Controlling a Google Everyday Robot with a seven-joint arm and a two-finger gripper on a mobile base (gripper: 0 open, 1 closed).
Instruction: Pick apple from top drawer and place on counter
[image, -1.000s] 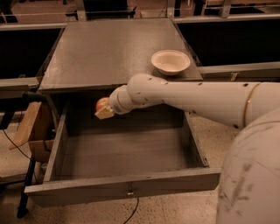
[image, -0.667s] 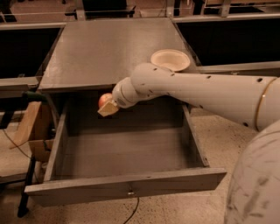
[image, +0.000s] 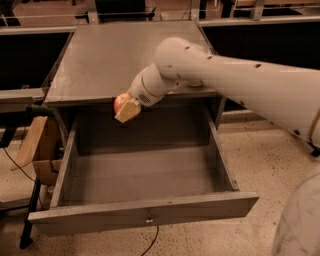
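Note:
My gripper (image: 125, 108) is shut on the apple (image: 120, 102), a small red apple with a yellowish blush. It holds the apple in the air at the level of the counter's front edge, above the back of the open top drawer (image: 145, 216). The drawer is pulled far out, with a small metal fitting at the middle of its front panel. The counter (image: 110, 55) is the flat grey top of the cabinet, just behind the apple. My white arm comes in from the right and covers the counter's right front part.
Dark side shelves (image: 22, 60) flank the cabinet on both sides. A wooden piece and a cardboard box (image: 37, 150) stand on the floor at the left of the drawer, with a black cable beside them. The cream bowl is hidden behind my arm.
My gripper has lifted the apple from inside the drawer up to the level of the counter's front edge. My arm has swung up and now covers the bowl.

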